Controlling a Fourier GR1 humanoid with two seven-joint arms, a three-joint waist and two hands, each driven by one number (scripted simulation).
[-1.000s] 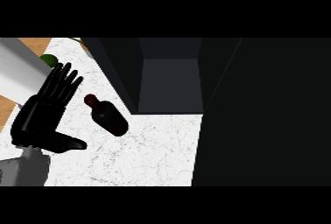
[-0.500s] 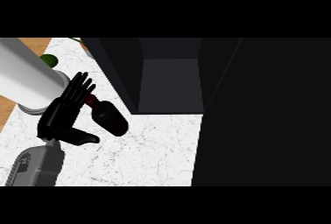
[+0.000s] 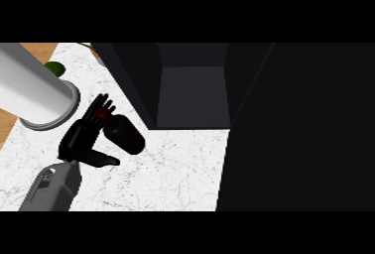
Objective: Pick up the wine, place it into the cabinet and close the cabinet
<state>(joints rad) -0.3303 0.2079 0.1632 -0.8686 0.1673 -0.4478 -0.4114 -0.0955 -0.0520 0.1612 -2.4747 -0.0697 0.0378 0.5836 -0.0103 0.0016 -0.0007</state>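
The wine bottle is dark with a dark red neck and stands upright on the white marble counter, neck pointing up. My left hand comes in from the lower left and sits against the bottle's left side. Its fingers are straight along the neck and the thumb sticks out below the bottle's body, so the hand is open. The dark cabinet stands open just right of the bottle, its grey inside showing. My right hand does not show.
A large pale cylinder stands at the upper left, close to my fingers. Something green peeks out behind it. The wide dark cabinet door fills the right side. A wooden strip runs along the left edge.
My left hand has moved right and turned edge-on, from apart from the bottle to lying against its left side. The bottle has not moved.
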